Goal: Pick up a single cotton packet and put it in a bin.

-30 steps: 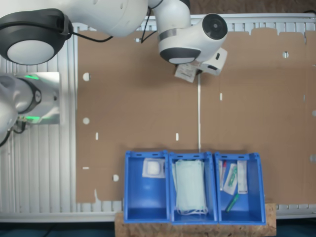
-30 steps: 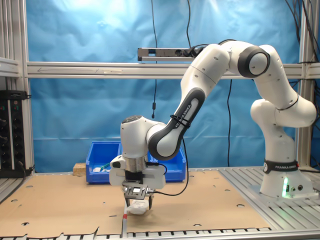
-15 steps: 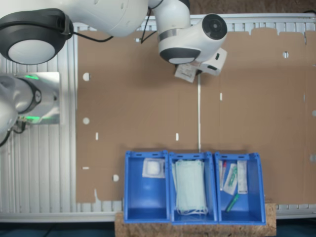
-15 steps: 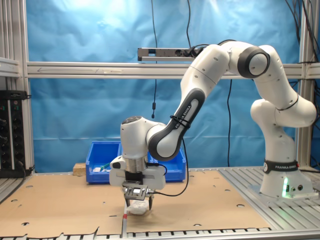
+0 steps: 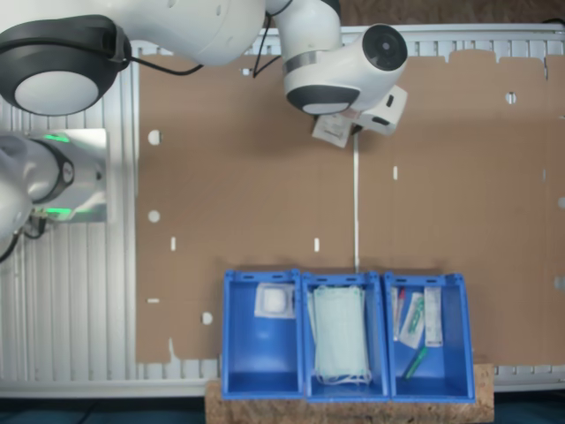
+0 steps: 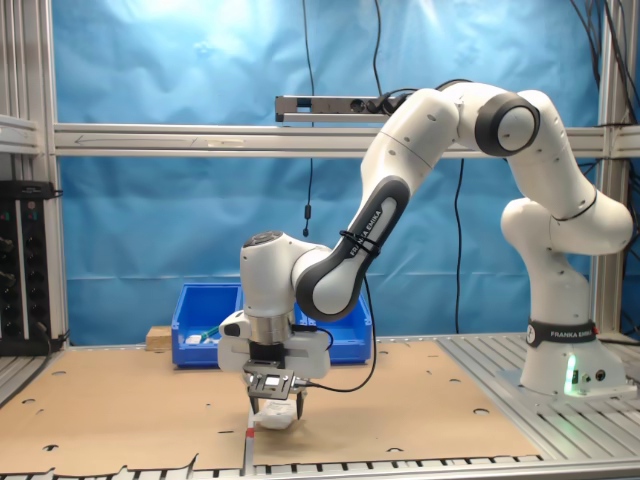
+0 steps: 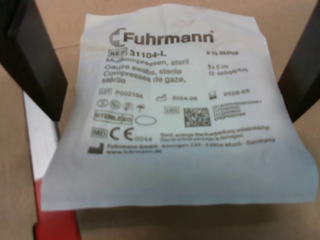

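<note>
Gripper (image 7: 165,65) low over the cardboard, its two black fingers (image 7: 35,55) straddling the cotton packet (image 7: 175,110).

The jaws stand spread, one dark matte finger at each side edge of the packet; whether they press it I cannot tell. The packet is a soft, flat, nearly square white pouch, slightly puffed and wrinkled, with dark print in rows. It lies on the brown cardboard sheet (image 5: 247,177), over a white strip (image 7: 42,160) with a red end. In the first exterior view the packet (image 5: 333,130) peeks from under the glossy white wrist, well apart from the three blue plastic bins (image 5: 344,278). One bin holds another small white packet (image 5: 274,301), the middle one pale-green masks (image 5: 339,333).
</note>
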Motion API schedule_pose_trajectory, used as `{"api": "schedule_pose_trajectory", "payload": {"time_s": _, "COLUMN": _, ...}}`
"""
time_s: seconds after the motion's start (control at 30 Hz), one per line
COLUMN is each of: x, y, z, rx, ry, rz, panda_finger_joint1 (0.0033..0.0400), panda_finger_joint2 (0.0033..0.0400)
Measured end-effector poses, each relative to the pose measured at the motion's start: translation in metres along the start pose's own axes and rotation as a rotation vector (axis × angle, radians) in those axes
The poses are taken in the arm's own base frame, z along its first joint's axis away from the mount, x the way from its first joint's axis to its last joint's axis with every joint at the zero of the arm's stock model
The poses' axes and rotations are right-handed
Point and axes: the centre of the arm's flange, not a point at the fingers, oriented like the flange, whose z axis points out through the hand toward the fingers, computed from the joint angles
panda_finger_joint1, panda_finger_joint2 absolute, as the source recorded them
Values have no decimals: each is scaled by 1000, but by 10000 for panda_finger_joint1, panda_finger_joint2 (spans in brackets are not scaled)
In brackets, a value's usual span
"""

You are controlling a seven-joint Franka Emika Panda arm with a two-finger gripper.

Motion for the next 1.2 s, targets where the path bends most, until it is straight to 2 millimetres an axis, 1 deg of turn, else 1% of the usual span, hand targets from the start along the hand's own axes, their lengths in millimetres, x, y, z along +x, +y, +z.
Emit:
{"api": "schedule_pose_trajectory", "payload": {"time_s": 0.83, "x": 0, "y": 1, "z": 0, "rx": 0, "ry": 0, "rz": 1, "panda_finger_joint1": 400, "panda_finger_joint2": 400}}
{"api": "schedule_pose_trajectory", "payload": {"time_s": 0.87, "x": 0, "y": 1, "z": 0, "rx": 0, "ry": 0, "rz": 1, "panda_finger_joint1": 354, "panda_finger_joint2": 354}}
{"api": "schedule_pose_trajectory", "payload": {"time_s": 0.9, "x": 0, "y": 1, "z": 0, "rx": 0, "ry": 0, "rz": 1, "panda_finger_joint1": 354, "panda_finger_joint2": 354}}
{"api": "schedule_pose_trajectory", "payload": {"time_s": 0.93, "x": 0, "y": 1, "z": 0, "rx": 0, "ry": 0, "rz": 1, "panda_finger_joint1": 273, "panda_finger_joint2": 273}}
{"api": "schedule_pose_trajectory", "payload": {"time_s": 1.2, "x": 0, "y": 1, "z": 0, "rx": 0, "ry": 0, "rz": 1, "panda_finger_joint1": 273, "panda_finger_joint2": 273}}
